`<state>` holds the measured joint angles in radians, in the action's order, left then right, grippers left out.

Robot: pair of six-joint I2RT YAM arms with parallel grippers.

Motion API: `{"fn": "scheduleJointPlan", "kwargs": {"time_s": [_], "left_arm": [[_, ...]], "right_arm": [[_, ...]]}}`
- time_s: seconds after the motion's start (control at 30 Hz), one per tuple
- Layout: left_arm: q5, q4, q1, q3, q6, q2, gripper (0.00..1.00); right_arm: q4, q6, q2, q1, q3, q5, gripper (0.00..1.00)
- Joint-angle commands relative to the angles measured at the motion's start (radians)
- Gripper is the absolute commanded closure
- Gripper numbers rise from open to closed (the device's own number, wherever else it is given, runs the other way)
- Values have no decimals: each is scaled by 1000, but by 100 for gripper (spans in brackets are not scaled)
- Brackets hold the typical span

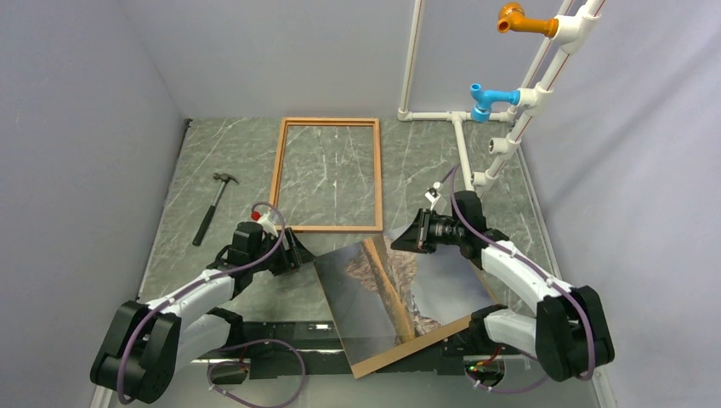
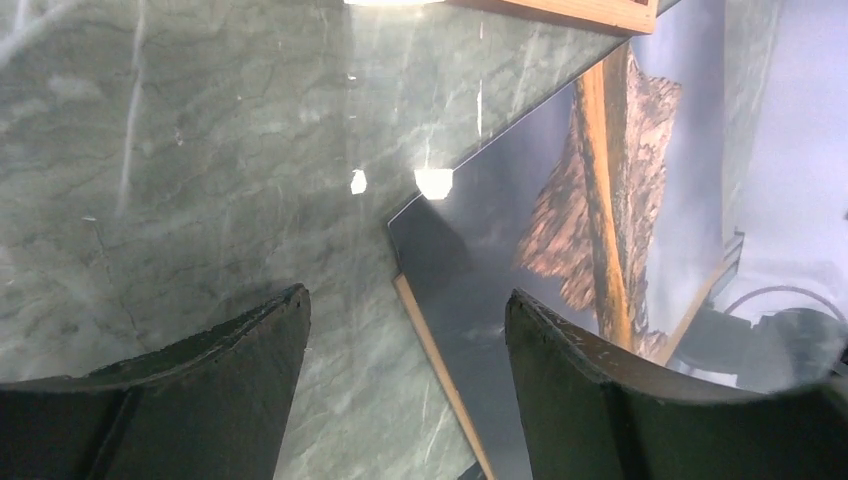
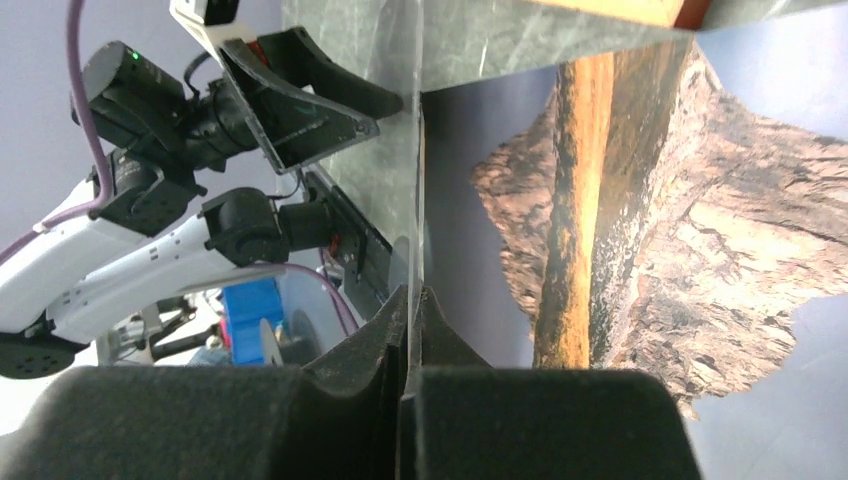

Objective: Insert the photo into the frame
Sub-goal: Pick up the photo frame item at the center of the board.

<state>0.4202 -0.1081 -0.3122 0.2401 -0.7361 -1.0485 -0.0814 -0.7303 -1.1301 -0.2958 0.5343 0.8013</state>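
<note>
The photo (image 1: 383, 297), a mountain mirrored in a lake, lies face up and askew at the near middle of the table, on the brown backing board (image 1: 417, 344). My right gripper (image 1: 408, 240) is shut on a thin clear sheet, held up above the photo. My left gripper (image 1: 302, 255) is open and empty beside the photo's left corner. In the left wrist view its fingers (image 2: 240, 360) straddle the board's edge (image 2: 440, 360) and the photo (image 2: 560, 230). The reddish-brown frame (image 1: 378, 170) lies flat just beyond, empty.
A hammer (image 1: 212, 208) lies on the table left of the frame. A white pipe rack (image 1: 510, 110) with blue and orange fittings stands at the back right. Grey walls close in both sides. The frame's corner (image 3: 620, 8) shows above the photo in the right wrist view.
</note>
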Motion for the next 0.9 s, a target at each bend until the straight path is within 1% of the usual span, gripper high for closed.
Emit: {"fn": "scheduleJointPlan", "kwargs": {"time_s": [0.0, 0.1, 0.27, 0.43, 0.6, 0.7, 0.87], "left_arm": [[-76, 153, -2, 28, 64, 34, 23], [-97, 204, -2, 75, 98, 47, 22], [-143, 297, -2, 175, 175, 34, 23], [-199, 378, -2, 312, 269, -23, 26], [-216, 417, -16, 454, 369, -114, 28], [-256, 443, -66, 532, 428, -183, 28], [-349, 477, -197, 664, 528, -320, 26]], "right_arm": [[-227, 84, 88, -2, 146, -122, 100], [-350, 110, 137, -1, 232, -187, 100], [-494, 139, 191, -1, 378, -295, 100], [-576, 154, 236, 0, 474, -382, 100], [-641, 174, 246, 0, 526, -440, 100], [-674, 187, 250, 0, 555, -483, 100], [-768, 218, 241, 1, 627, -608, 100]]}}
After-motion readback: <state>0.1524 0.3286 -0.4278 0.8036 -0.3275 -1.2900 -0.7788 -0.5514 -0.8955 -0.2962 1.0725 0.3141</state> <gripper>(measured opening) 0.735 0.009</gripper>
